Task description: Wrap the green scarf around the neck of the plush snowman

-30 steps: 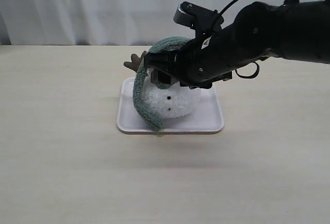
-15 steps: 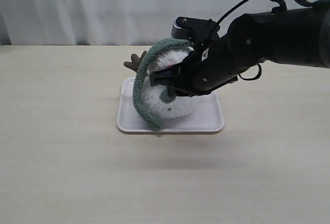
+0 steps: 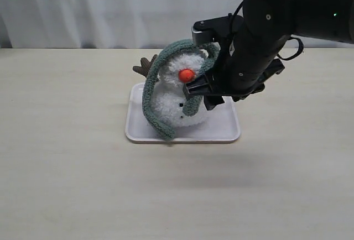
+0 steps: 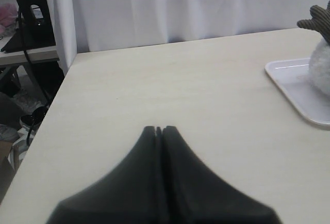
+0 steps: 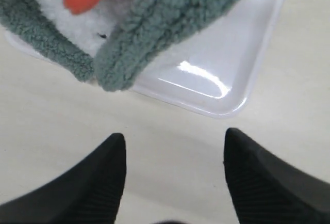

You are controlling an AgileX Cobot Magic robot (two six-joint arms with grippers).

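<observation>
The plush snowman (image 3: 168, 104) sits on a white tray (image 3: 227, 132), its orange nose (image 3: 186, 75) facing front. The green scarf (image 3: 149, 93) arches over its head; one end runs down its left side to the tray, the other end (image 3: 192, 106) hangs in front of the body. My right gripper (image 3: 203, 93) hovers just right of that hanging end, open and empty. In the right wrist view the gripper (image 5: 174, 135) is apart from the scarf (image 5: 170, 22) and snowman (image 5: 87, 28). My left gripper (image 4: 159, 129) is shut, far from the snowman (image 4: 322, 61).
A brown twig arm (image 3: 145, 66) sticks out behind the snowman's left side. The right arm's bulk looms over the tray's right half. The tray's corner (image 4: 294, 79) shows in the left wrist view, with the table's edge and a white curtain beyond.
My right gripper has drawn back to the right, off the snowman's face. The orange nose now shows, and the scarf end hangs free in front of the body.
</observation>
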